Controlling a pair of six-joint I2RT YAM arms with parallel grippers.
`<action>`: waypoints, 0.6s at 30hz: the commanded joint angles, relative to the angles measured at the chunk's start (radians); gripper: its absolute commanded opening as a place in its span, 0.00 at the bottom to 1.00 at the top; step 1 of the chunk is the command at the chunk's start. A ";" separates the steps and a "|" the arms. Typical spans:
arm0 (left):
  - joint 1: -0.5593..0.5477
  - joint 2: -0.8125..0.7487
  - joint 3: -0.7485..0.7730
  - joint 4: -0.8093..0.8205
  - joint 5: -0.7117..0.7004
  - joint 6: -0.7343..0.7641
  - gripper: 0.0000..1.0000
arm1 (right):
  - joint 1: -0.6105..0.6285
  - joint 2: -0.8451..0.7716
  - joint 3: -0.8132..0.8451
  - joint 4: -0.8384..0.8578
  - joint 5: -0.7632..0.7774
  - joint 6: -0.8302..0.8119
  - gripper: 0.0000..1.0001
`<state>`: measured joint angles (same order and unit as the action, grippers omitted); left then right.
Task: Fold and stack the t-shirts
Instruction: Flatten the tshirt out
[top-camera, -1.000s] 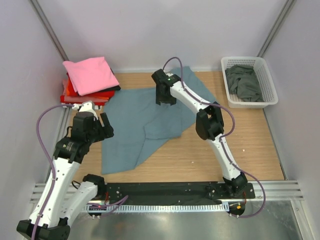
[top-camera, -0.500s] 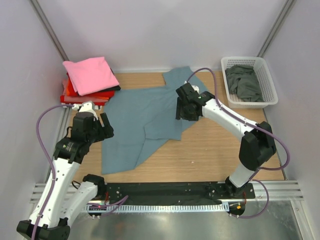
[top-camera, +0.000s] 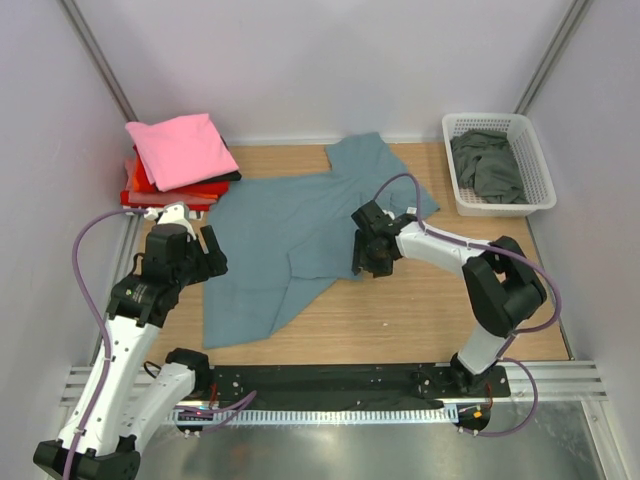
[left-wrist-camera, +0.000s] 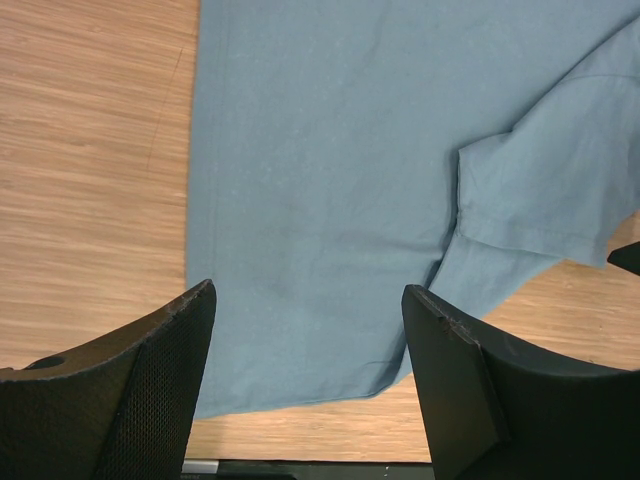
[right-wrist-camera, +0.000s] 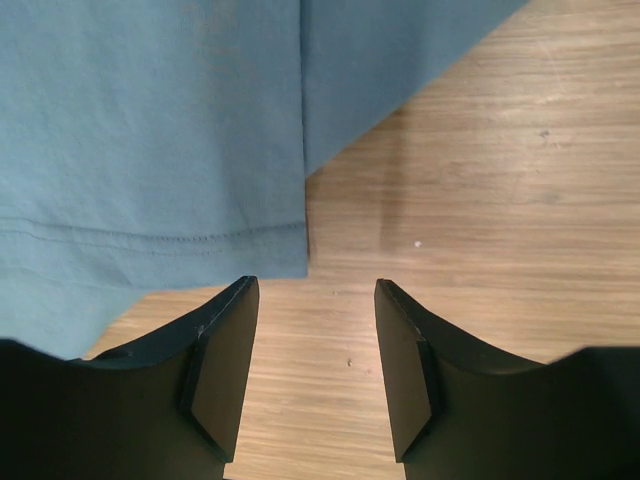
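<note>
- Slate-blue t-shirt (top-camera: 285, 240): lies unfolded across the middle of the wooden table (top-camera: 400, 320). One sleeve reaches toward the far right, and a flap is doubled over onto the body. It is judged to be the garment now being folded.
- Right gripper (right-wrist-camera: 315, 290): hovers low at the shirt's right edge with its jaws spread and empty. The stitched hem corner (right-wrist-camera: 285, 250) lies just ahead of the fingertips, which suits a pinch there.
- Left gripper (left-wrist-camera: 308, 300): poised over the shirt's near-left part, jaws spread wide and holding nothing. It is placed to take the opposite side.
- Folded stack, far left: the pink shirt (top-camera: 180, 150) lies on top of the red shirt (top-camera: 170, 192), the likely destination.
- White basket (top-camera: 540, 203), far right: holds a crumpled dark grey-green shirt (top-camera: 487, 165), apparently waiting.
- Hindrance, as judged: the doubled flap needs flattening first.
</note>
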<state>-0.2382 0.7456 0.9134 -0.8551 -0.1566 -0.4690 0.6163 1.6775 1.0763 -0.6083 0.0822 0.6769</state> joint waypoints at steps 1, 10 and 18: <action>-0.003 -0.006 0.002 0.033 -0.011 0.000 0.76 | 0.005 0.042 0.017 0.079 -0.028 0.013 0.55; -0.003 -0.006 0.004 0.033 -0.012 -0.002 0.76 | 0.016 0.082 0.014 0.113 -0.045 0.013 0.49; -0.003 -0.009 0.004 0.033 -0.012 -0.002 0.76 | 0.039 0.096 0.017 0.122 -0.055 0.018 0.29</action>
<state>-0.2382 0.7456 0.9134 -0.8551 -0.1570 -0.4690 0.6399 1.7645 1.0771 -0.5140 0.0364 0.6876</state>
